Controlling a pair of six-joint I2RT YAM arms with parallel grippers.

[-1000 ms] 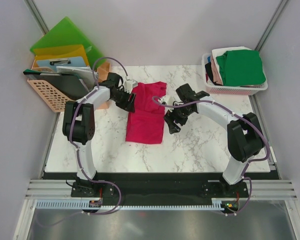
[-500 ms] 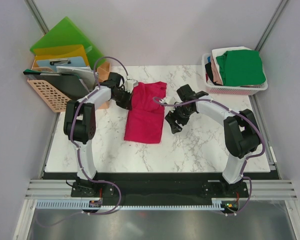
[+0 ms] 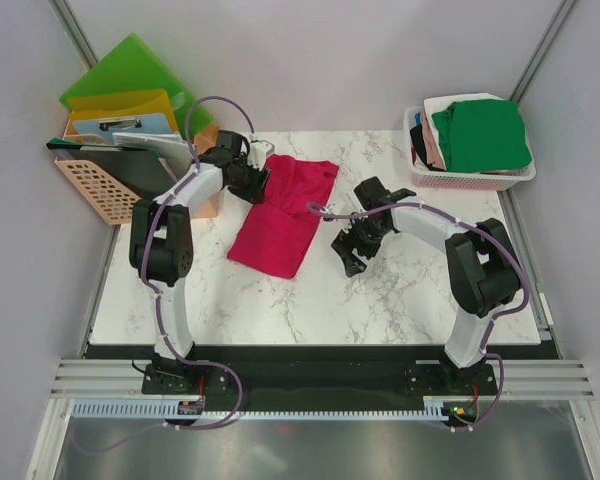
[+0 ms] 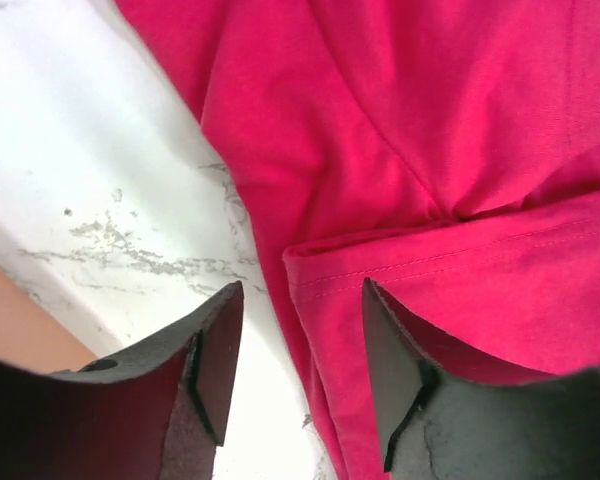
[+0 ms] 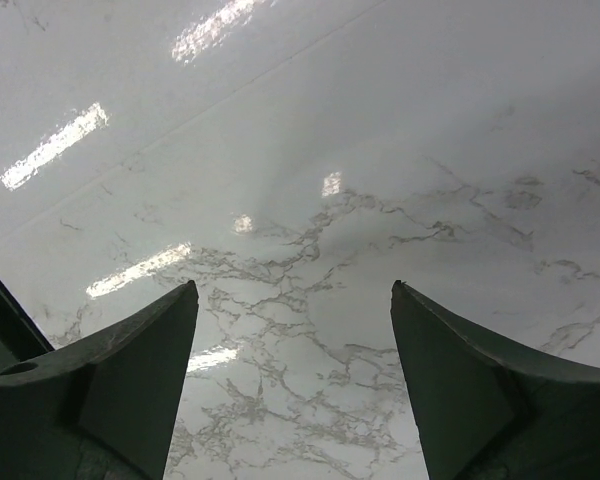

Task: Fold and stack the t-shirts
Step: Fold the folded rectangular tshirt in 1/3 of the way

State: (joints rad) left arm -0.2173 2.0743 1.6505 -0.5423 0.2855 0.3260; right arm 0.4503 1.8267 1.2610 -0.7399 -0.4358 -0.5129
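A crimson-pink t-shirt (image 3: 285, 215) lies folded into a long strip, slanting across the marble table (image 3: 400, 300). My left gripper (image 3: 259, 184) sits at the strip's upper left edge. In the left wrist view the shirt (image 4: 430, 150) fills the upper right. The left gripper (image 4: 302, 300) is open, one finger over bare marble, the other over the cloth, with a hemmed edge between them. My right gripper (image 3: 348, 250) hangs open to the right of the shirt. In its own wrist view the right gripper (image 5: 293, 300) has only marble below. More t-shirts, a green one (image 3: 480, 135) on top, are piled at the back right.
The piled shirts sit in a pink basket (image 3: 470, 181) at the table's back right corner. A peach basket (image 3: 85, 190) with green (image 3: 130, 70) and yellow folders and a clipboard stands at the back left, close behind my left arm.
The shirt has swung from straight to slanted, its near end shifted left. The left gripper moved back and closed, then reopened. The right gripper drew away from the shirt.
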